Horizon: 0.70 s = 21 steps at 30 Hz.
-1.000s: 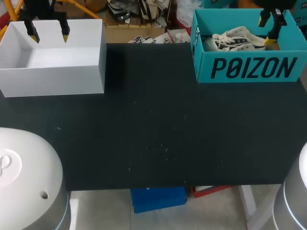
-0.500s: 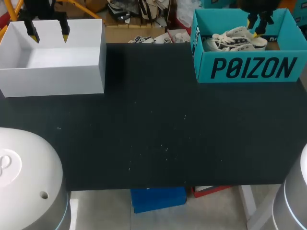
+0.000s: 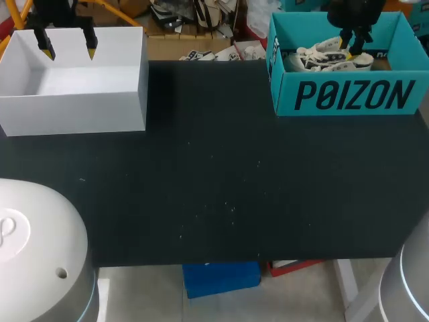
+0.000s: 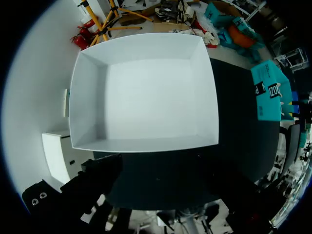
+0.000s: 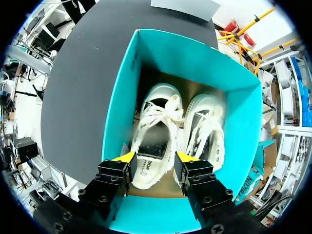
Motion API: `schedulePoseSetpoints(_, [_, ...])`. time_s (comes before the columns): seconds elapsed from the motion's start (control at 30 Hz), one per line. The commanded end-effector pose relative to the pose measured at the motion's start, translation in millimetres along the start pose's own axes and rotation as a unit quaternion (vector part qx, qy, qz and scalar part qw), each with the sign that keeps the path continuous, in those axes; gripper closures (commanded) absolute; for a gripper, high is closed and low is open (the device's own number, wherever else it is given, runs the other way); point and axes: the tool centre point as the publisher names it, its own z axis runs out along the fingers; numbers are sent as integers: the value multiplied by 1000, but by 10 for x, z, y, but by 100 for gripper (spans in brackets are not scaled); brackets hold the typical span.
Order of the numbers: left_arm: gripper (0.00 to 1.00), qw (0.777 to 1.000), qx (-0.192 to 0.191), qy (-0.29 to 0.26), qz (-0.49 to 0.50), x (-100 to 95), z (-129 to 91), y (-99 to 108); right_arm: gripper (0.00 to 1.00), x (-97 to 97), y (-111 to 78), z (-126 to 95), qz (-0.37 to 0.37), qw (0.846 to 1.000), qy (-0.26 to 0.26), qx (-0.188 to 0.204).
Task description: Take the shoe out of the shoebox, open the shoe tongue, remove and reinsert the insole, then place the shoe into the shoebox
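Note:
The teal shoebox (image 3: pixel 348 94) stands at the table's far right and holds two white lace-up shoes. In the right wrist view my right gripper (image 5: pixel 154 157) is down inside the shoebox (image 5: pixel 122 97), its yellow tips about half open above the heel of one shoe (image 5: pixel 156 122). The second shoe (image 5: pixel 207 126) lies right beside it. From the head view the right gripper (image 3: pixel 350 45) sits over the shoes (image 3: pixel 328 55). My left gripper (image 3: pixel 68 48) hangs open above the white box, holding nothing.
An empty white box (image 3: pixel 74 111) stands at the far left of the black table (image 3: pixel 214 188) and fills the left wrist view (image 4: pixel 151 97). The teal shoebox (image 4: pixel 268 92) shows at the far side there.
My right gripper has narrowed from wide open to about half open above the shoe's heel and shifted left inside the shoebox. The left arm has not moved.

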Motion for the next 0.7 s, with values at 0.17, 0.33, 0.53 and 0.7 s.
schedulePoseSetpoints(0.17, [0,1000,-1,-2,-1,7,-5,5,63,-296,-87,385,-1,1000,21,-9])
schedulePoseSetpoints(0.33, [0,1000,-1,-2,-1,7,-5,5,60,-309,-86,572,2,1000,26,-15])
schedulePoseSetpoints(0.53, [0,1000,-1,-2,-1,7,-5,5,61,-278,-68,798,6,999,33,-25])
schedulePoseSetpoints(0.7, [0,1000,-1,-2,-1,7,-5,5,64,-283,-87,950,9,999,36,-29])
